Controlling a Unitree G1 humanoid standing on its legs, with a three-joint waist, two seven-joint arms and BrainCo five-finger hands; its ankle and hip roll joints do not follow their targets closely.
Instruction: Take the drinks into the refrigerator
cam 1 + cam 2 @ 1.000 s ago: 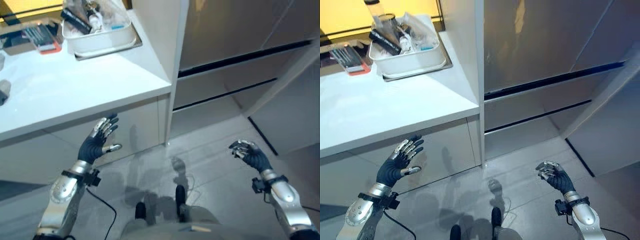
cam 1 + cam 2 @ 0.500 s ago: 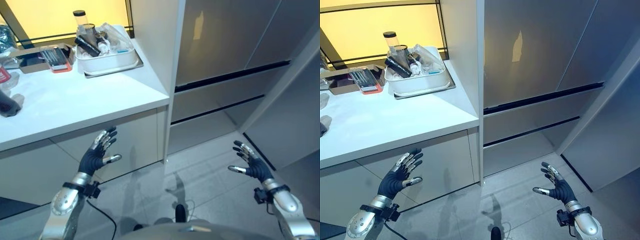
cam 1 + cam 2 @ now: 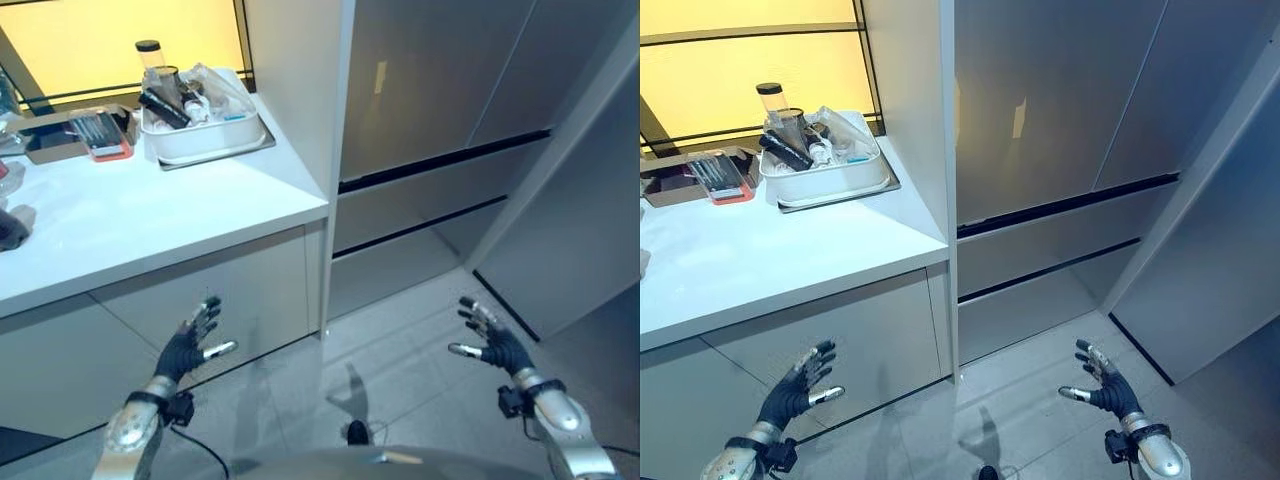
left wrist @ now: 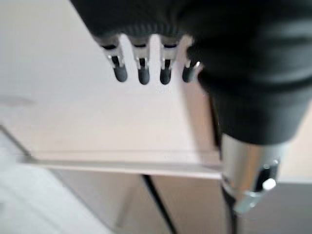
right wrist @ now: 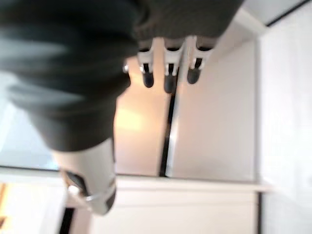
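The refrigerator (image 3: 1060, 100) stands at the right with silver doors and two drawers (image 3: 1040, 250) below, all closed. A clear bottle with a black cap (image 3: 770, 100) stands in a white tub (image 3: 830, 180) at the back of the white counter (image 3: 150, 215). My left hand (image 3: 190, 345) hovers low in front of the cabinet under the counter, fingers (image 4: 141, 73) straight and holding nothing. My right hand (image 3: 490, 345) hangs low before the refrigerator's drawers, fingers (image 5: 168, 78) spread and empty.
The tub rests on a metal tray with tubes and packets in it. A red-edged flat item (image 3: 100, 135) lies beside it, and a dark object (image 3: 10, 230) sits at the counter's far left. A white upright panel (image 3: 300, 90) separates counter and refrigerator. Grey floor lies below.
The camera has tilted up, so more of the refrigerator and back wall shows. The right hand has uncurled from shut to open. Both hands now sit lower in view.
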